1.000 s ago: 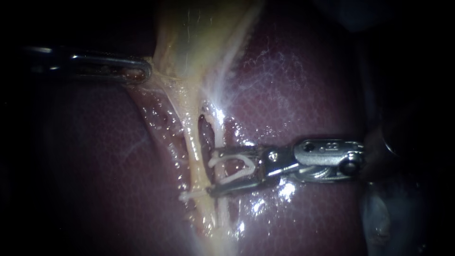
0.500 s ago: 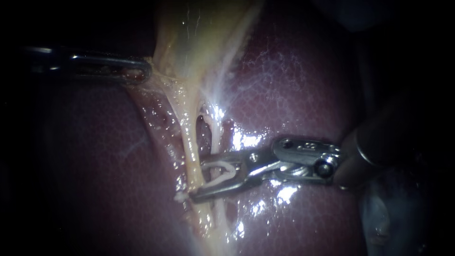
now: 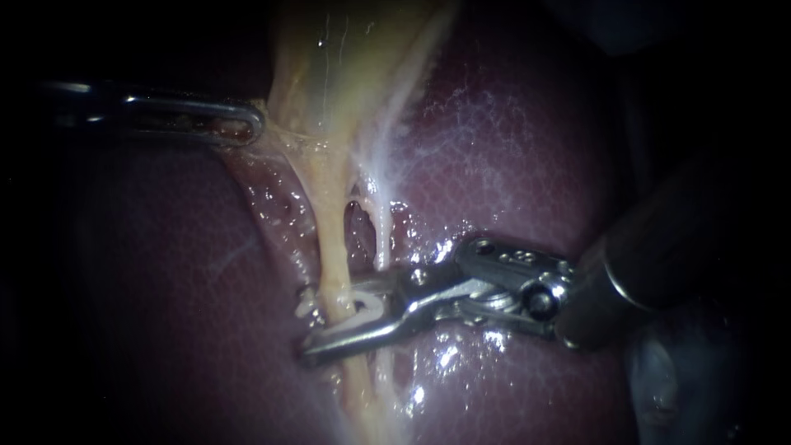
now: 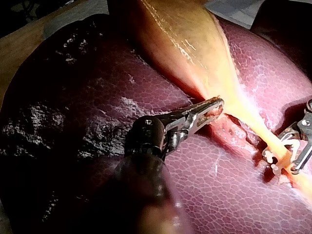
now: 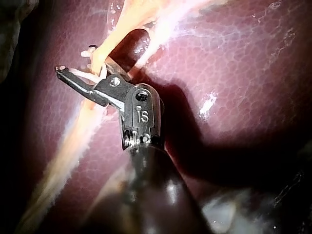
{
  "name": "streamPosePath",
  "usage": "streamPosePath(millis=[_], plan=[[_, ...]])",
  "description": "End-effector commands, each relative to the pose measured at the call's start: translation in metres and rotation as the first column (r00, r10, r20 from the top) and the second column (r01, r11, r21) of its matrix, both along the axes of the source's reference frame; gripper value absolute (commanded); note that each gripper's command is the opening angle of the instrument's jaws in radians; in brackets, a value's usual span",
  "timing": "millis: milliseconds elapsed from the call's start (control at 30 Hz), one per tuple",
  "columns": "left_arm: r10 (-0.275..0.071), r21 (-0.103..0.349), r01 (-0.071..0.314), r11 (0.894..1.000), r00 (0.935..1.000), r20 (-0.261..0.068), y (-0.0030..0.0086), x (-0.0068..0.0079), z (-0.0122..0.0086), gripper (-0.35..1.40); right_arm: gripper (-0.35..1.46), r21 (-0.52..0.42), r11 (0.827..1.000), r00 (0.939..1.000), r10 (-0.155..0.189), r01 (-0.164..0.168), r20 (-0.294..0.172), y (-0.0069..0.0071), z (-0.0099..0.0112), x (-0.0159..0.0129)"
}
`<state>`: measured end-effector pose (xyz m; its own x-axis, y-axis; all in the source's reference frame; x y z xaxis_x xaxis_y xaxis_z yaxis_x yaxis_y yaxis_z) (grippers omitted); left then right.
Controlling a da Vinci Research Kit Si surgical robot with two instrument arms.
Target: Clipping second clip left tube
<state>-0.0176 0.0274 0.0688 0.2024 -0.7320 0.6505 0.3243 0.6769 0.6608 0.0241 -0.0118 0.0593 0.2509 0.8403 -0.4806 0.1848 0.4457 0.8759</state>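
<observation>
Straddling the left tube (image 3: 331, 239), the right instrument (image 3: 325, 323) has its jaws still open, holding an open white clip (image 3: 368, 303) that sits around the tube. The lower jaw's tip pokes past the tube's far edge. The right tube (image 3: 382, 239) runs just beside, with a dark slot between the two tubes above the jaws. Well apart, the left instrument (image 3: 247, 125) has its jaws pinched on the edge of the gallbladder (image 3: 329, 58). Bare liver (image 3: 527, 165) lies open on either side.
</observation>
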Motion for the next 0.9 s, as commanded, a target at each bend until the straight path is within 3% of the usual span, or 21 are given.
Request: streamPosePath(millis=[33,200,533,900], plan=[[0.0,0.0,0.0,1.0,1.0,0.0,0.0,0.0,0.0,-0.35,0.49,0.006,1.0,1.0,0.003,-0.003,-0.006,0.0001,-0.0004,0.0],[0.0,0.0,0.0,1.0,1.0,0.0,0.0,0.0,0.0,-0.35,0.49,0.052,0.998,0.9995,0.023,-0.022,-0.023,0.0004,-0.0012,0.0],[0.002,0.001,-0.002,1.0,1.0,0.001,0.0,-0.0001,0.0,-0.35,0.38,0.104,0.995,0.9997,0.007,-0.004,-0.022,0.0003,-0.0009,-0.0004],[0.002,0.0,-0.002,1.0,1.0,0.001,0.0,-0.0002,0.0001,-0.35,0.16,0.133,0.991,0.999,0.013,-0.007,-0.043,0.0007,0.0,-0.0007]])
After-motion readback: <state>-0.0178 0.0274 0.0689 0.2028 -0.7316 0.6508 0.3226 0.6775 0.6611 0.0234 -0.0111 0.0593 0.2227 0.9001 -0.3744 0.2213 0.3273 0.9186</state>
